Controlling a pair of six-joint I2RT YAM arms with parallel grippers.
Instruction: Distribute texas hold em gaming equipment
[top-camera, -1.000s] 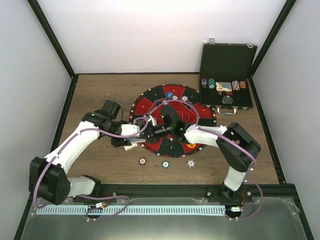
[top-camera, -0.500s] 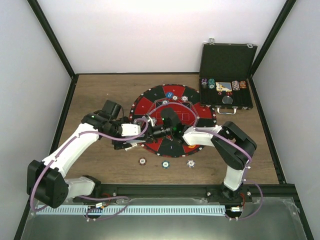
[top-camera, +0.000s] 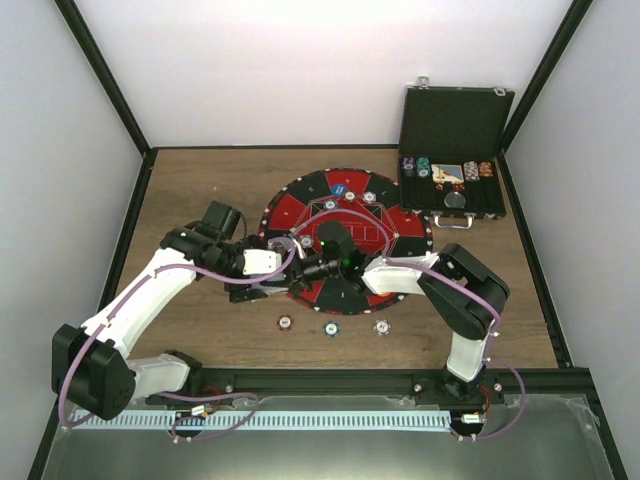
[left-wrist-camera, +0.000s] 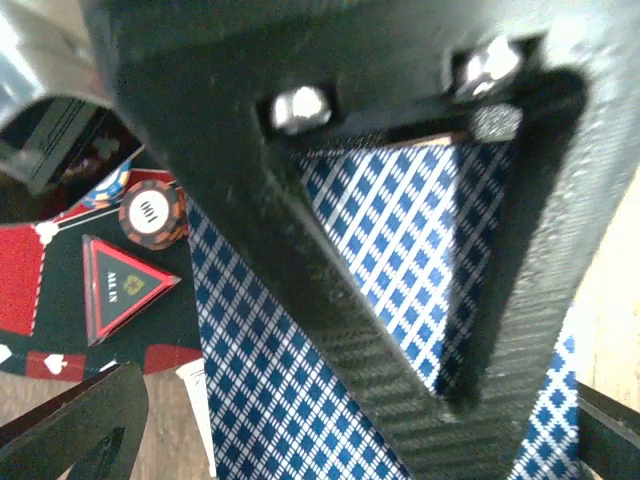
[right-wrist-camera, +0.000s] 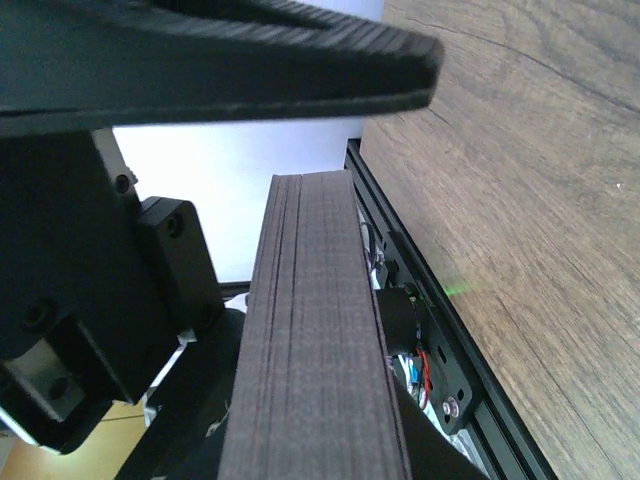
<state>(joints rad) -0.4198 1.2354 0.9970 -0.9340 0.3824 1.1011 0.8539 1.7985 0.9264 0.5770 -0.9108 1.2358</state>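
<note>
Black hinged case (top-camera: 456, 120), lid up, holds striped chips (top-camera: 412, 166) and cards (top-camera: 449, 174).

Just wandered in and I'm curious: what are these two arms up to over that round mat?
The right gripper holds a deck of blue-patterned cards at the round mat's left edge. The left gripper is close to that deck, wide open and holding nothing. Three chips lie on the table before the mat; more sit in the open case.
</note>
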